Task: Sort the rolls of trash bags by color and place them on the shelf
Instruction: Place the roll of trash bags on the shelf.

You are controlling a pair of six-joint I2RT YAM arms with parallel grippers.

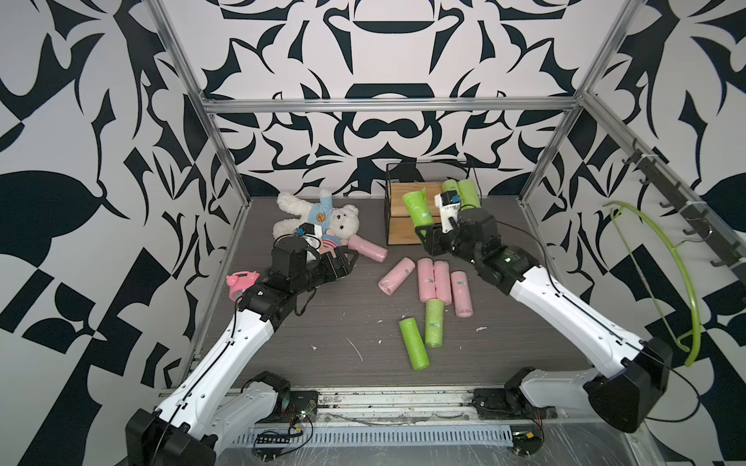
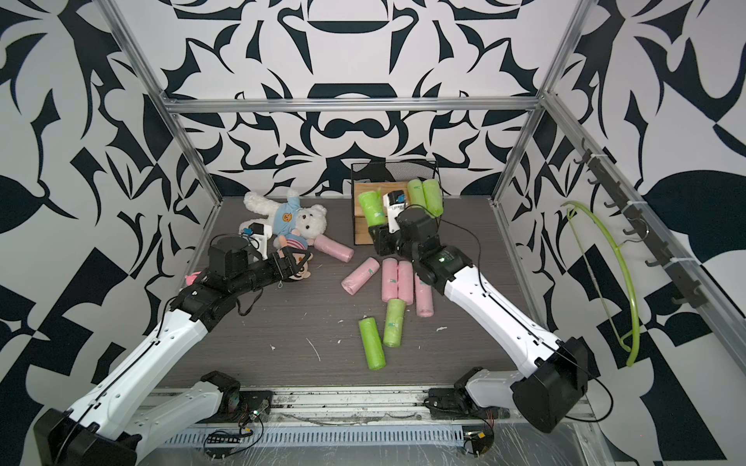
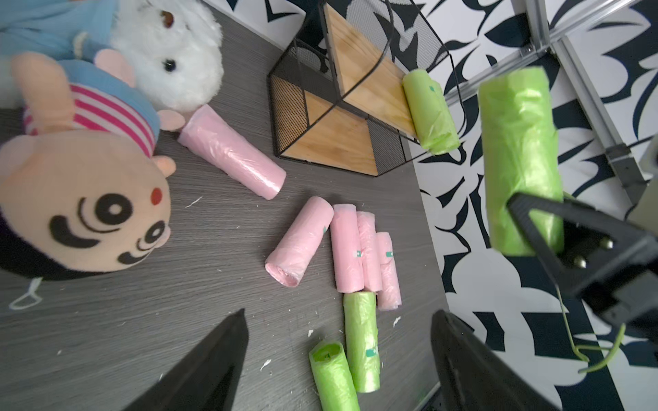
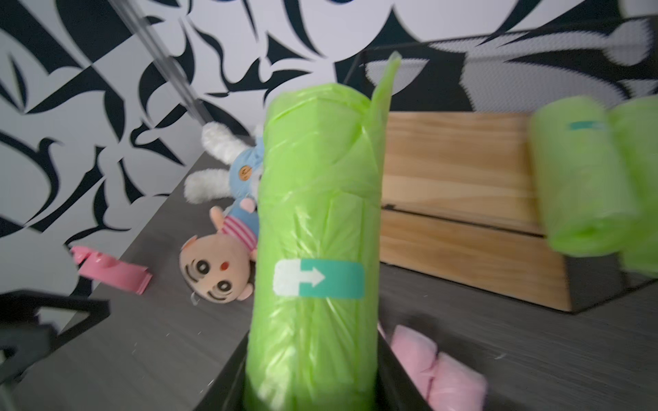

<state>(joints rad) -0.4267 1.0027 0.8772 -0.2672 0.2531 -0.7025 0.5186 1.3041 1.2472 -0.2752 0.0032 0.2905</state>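
Note:
The shelf stands at the back of the table with two green rolls lying on the right of its top board. My right gripper is shut on a third green roll and holds it tilted in front of the shelf's left part; the right wrist view shows that roll between the jaws. Several pink rolls and two green rolls lie mid-table. Another pink roll lies beside the toys. My left gripper hangs open and empty over the doll, its fingers wide apart.
A white teddy bear and a small doll lie at the back left. A pink alarm clock sits by the left arm. A green hanger hangs on the right wall's hook rail. Metal frame posts bound the table.

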